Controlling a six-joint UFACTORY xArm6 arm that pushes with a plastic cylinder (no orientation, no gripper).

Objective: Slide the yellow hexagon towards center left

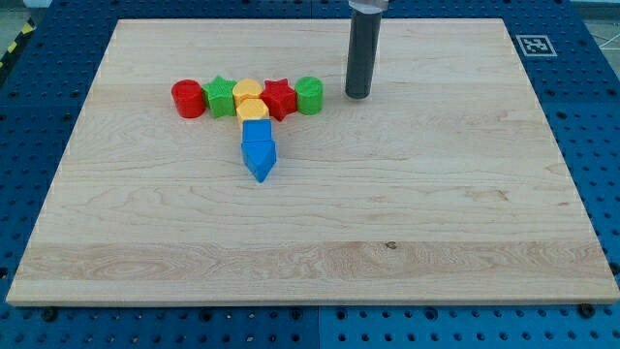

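Two yellow blocks sit in a row of blocks in the upper left part of the wooden board (387,213). The lower yellow block looks like a hexagon; a second yellow block (252,109) touches it just above. The row runs left to right: red cylinder (187,98), green star (220,96), the yellow blocks, red star (279,98), green cylinder (309,95). Two blue blocks (258,131) (260,157) line up below the yellow ones. My tip (358,95) rests on the board, right of the green cylinder, a small gap apart, touching no block.
The board lies on a blue perforated table (39,116). A black-and-white marker tag (536,45) sits beyond the board's upper right corner.
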